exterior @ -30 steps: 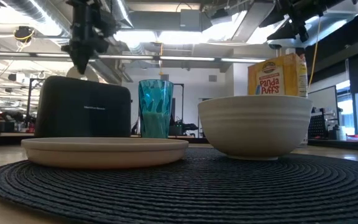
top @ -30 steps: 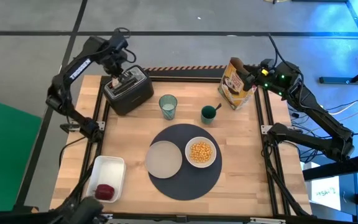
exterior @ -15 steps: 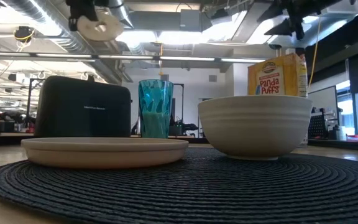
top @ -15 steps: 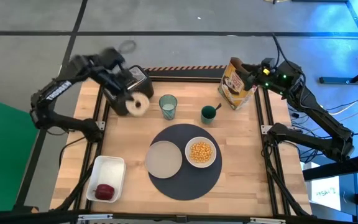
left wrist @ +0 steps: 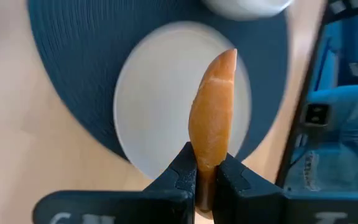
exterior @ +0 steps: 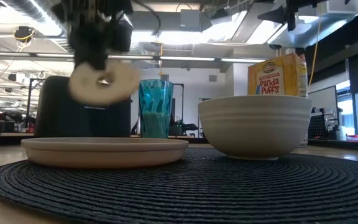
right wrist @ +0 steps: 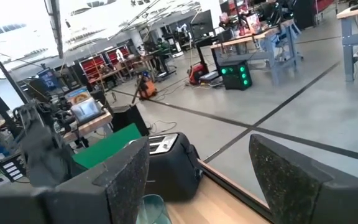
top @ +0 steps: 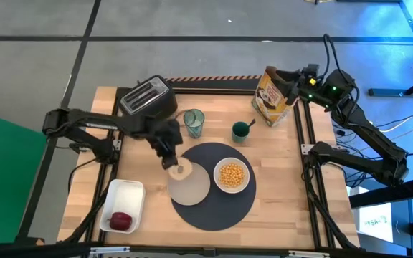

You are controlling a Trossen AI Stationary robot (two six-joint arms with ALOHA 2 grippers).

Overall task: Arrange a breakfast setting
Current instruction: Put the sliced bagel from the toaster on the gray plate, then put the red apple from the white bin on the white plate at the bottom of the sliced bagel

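Observation:
My left gripper (top: pixel 171 159) is shut on a bagel (top: pixel 178 170) above the left edge of the pale beige plate (top: pixel 192 185), which lies on the round dark-grey mat (top: pixel 214 204). In the low view the bagel (exterior: pixel 103 84) hangs above the plate (exterior: pixel 104 151). The white bowl (top: pixel 231 175) with yellow cereal sits on the mat. The bluish glass (top: pixel 193 122) and a teal cup with a spoon (top: pixel 241 130) stand behind. The small red fruit (top: pixel 122 221) lies in the white tray (top: pixel 124 204). My right gripper (top: pixel 282 80) is open, high at the far right near the cereal box (top: pixel 272 97). My left gripper pinches the bagel's edge (left wrist: pixel 206 167) between its two fingers, on its two flat faces. The fingers point down from above. The bagel hangs on edge below the fingers (exterior: pixel 103 84), lifted clear of the plate.
The black toaster (top: pixel 148 100) stands at the far left. A cereal box (exterior: pixel 277 74) stands at the far right. The white tray sits at the near left.
My left gripper has lifted the bagel out of the toaster, then swung toward the table's near edge and right and come down over the plate's left edge. The bagel has stayed in the hold.

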